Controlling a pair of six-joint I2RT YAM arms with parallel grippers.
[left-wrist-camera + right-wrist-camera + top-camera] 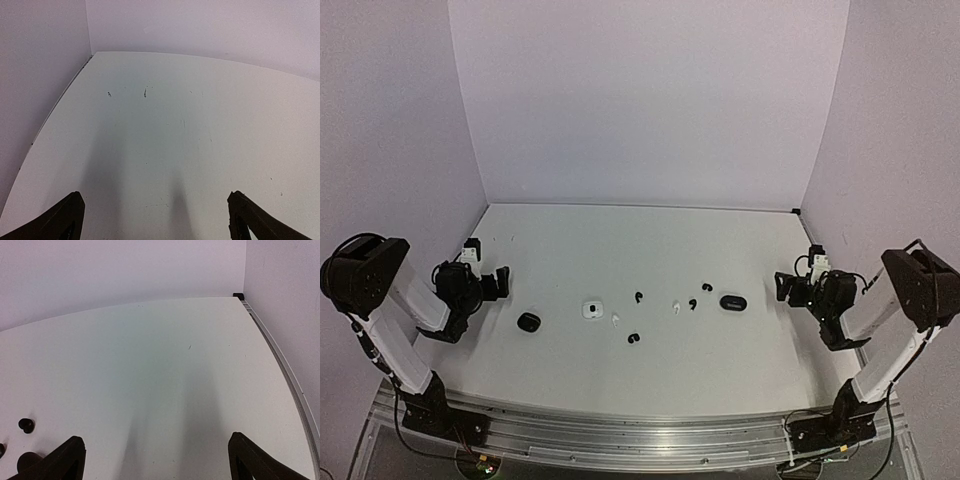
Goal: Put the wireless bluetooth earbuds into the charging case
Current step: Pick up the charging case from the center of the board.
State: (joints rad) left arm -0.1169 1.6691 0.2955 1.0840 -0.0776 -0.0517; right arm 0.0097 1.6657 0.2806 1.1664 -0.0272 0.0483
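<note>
Earbuds [634,338] lie scattered among three cases [591,310]; left fingers [57,222] and right fingers [57,460] spread wide, empty.

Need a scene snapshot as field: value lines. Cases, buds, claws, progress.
cases: left black case, white case, right black case, in a rough row
black earbuds: four, loose between the white case and the right black case
white earbuds: two, loose, same stretch
surface: table
left claw: open, empty, at left edge
right claw: open, empty, at right edge
progress: no bud picked up yet
</note>
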